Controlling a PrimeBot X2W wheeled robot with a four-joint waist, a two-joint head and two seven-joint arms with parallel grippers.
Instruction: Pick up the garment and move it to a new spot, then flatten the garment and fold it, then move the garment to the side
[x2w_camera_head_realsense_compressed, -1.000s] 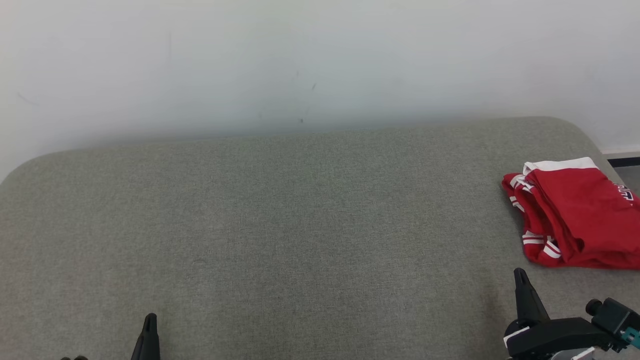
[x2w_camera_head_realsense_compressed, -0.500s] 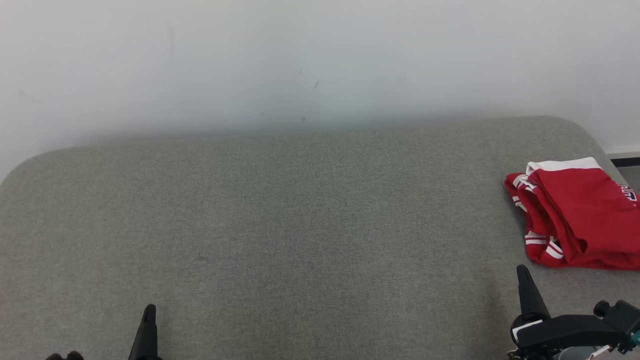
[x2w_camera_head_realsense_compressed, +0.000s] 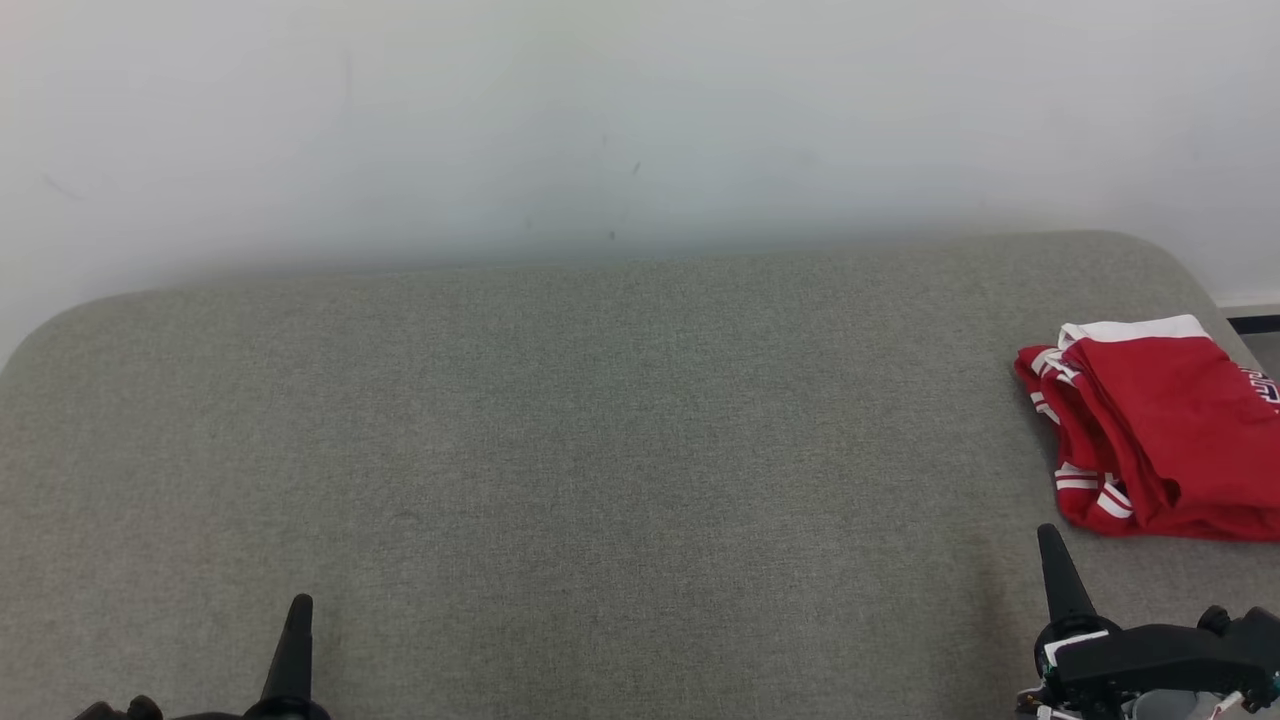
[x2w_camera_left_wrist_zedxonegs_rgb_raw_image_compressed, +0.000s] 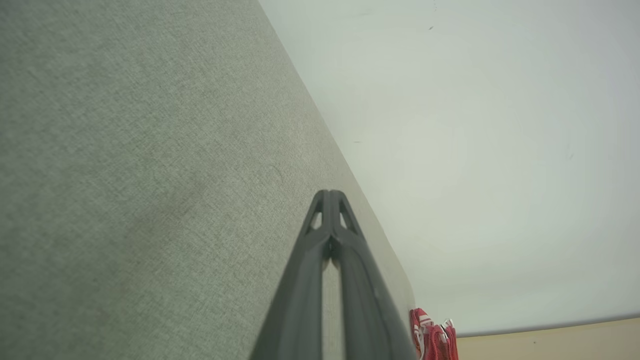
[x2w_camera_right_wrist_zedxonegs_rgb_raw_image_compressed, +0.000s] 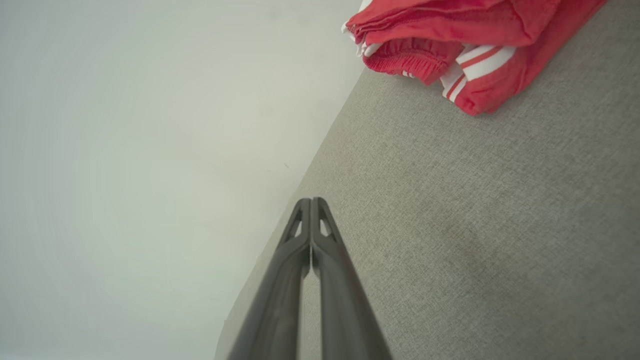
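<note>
The red garment (x2w_camera_head_realsense_compressed: 1160, 430) with white stripes lies folded up on the far right of the grey table (x2w_camera_head_realsense_compressed: 560, 440).

Left gripper (x2w_camera_head_realsense_compressed: 298, 612): slim dark finger, tapering to rounded tip, showing at lower left of frame. Right gripper (x2w_camera_head_realsense_compressed: 1052, 548): matching dark spike, joining black housing (x2w_camera_head_realsense_compressed: 1150, 660) at lower right; housing carrying white patch (x2w_camera_head_realsense_compressed: 1068, 646) and round black knob (x2w_camera_head_realsense_compressed: 1214, 619). Wrist views showing matte grey-black fingers (x2w_camera_left_wrist_zedxonegs_rgb_raw_image_compressed: 352, 280), each bearing triangular cut-out near tip.
</note>
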